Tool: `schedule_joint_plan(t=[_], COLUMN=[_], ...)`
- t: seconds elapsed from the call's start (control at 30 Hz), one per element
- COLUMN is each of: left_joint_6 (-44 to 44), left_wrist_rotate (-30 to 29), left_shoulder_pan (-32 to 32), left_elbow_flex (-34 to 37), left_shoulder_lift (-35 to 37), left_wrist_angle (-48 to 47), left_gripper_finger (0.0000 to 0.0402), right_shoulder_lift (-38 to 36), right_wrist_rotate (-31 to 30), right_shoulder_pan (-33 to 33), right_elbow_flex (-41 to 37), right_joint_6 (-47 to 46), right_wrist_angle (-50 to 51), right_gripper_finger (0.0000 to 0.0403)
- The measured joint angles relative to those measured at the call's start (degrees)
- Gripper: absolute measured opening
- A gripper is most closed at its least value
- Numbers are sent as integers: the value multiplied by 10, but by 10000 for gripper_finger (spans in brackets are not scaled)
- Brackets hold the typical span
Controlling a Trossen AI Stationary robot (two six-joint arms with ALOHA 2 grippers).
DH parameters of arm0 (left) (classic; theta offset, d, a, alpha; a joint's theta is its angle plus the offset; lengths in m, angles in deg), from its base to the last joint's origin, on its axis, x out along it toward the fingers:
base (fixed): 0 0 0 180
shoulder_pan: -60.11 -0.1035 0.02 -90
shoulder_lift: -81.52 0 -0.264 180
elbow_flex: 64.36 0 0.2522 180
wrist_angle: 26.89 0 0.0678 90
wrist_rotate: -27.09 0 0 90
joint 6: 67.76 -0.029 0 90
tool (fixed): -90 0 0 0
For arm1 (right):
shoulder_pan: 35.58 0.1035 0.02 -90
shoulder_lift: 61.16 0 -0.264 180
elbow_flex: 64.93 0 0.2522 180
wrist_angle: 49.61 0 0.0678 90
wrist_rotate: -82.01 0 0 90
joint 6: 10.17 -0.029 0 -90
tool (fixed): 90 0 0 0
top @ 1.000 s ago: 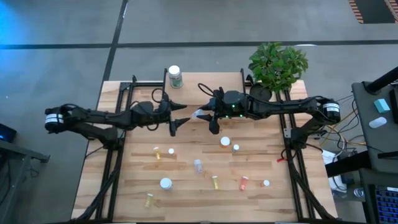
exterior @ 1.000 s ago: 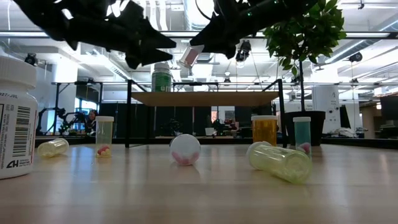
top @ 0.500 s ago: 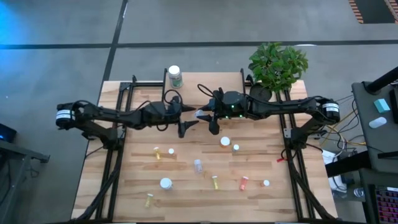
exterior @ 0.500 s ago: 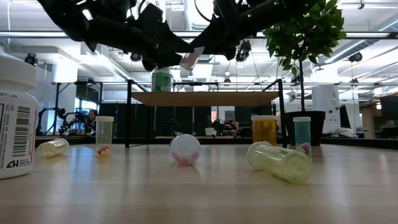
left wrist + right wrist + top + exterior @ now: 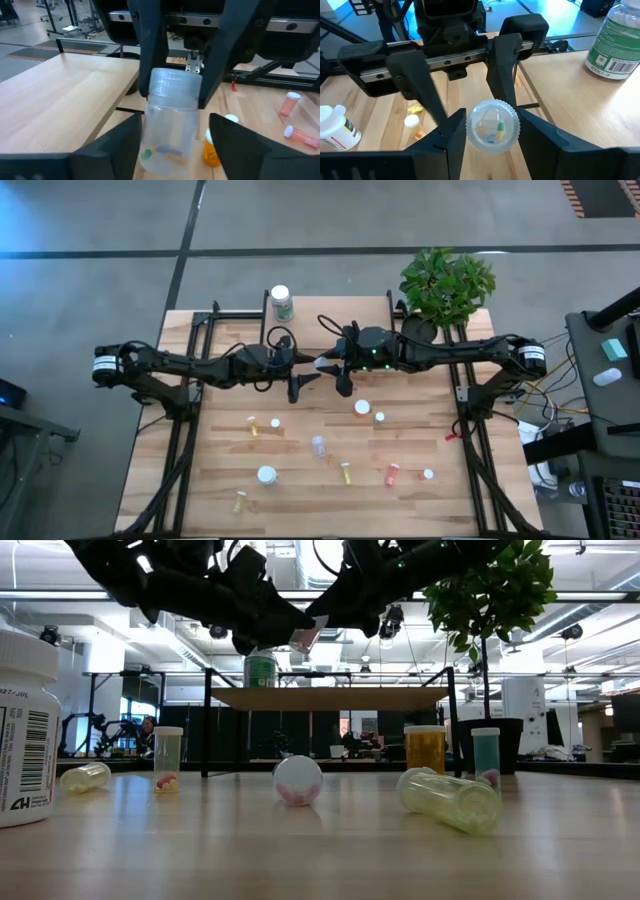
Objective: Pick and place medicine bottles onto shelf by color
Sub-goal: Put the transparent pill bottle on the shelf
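Note:
My right gripper (image 5: 331,368) is shut on a clear vial (image 5: 323,363) with a ribbed cap and a few pills inside, held in the air in front of the shelf (image 5: 330,698). My left gripper (image 5: 305,368) is open. Its fingers (image 5: 117,145) stand on either side of the vial's bottom end (image 5: 170,150); I cannot tell whether they touch it. A green white-capped bottle (image 5: 281,302) stands on the shelf's top board, and also shows in the low view (image 5: 260,670). Several small bottles lie or stand on the table (image 5: 230,460) nearer me. My right gripper pinches the vial's cap end (image 5: 175,82) between its two fingers (image 5: 150,55). It comes level from the table's right side, and the vial lies along the fingers. In the right wrist view the cap (image 5: 492,125) faces the camera. The vial is lifted clear and tilted (image 5: 303,638), its bottom pointing toward my left gripper.
White-capped bottles (image 5: 362,407) (image 5: 267,475), yellow vials (image 5: 253,425) (image 5: 345,473) (image 5: 239,501), a clear vial (image 5: 318,445) and an orange one (image 5: 392,474) are scattered over the near half. A potted plant (image 5: 445,285) stands at the far right. A large white bottle (image 5: 25,730) stands near the low camera.
My left gripper has moved toward the table's right edge, up to the vial in my right gripper, so that its open fingers now stand around the vial's bottom end. My right gripper and the vial have kept still.

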Motion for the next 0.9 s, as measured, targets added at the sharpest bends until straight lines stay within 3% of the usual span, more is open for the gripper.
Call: schedule_joint_plan(t=[0.3,0.6,0.9], left_joint_6=[5,7,5], left_wrist_rotate=[-1,-1,-18], left_shoulder_pan=[0,0,1], left_elbow_flex=[0,0,13], left_shoulder_lift=[0,11,148], left_wrist_angle=[-1,-29,-154], left_gripper_finger=[132,118,118], right_shoulder_lift=[0,-12,-42], right_wrist_rotate=[-1,-1,-3], right_shoulder_pan=[0,0,0], right_elbow_flex=[0,0,0], right_joint_6=[-14,-10,8], right_wrist_angle=[-1,4,42], right_gripper_finger=[176,213,224])
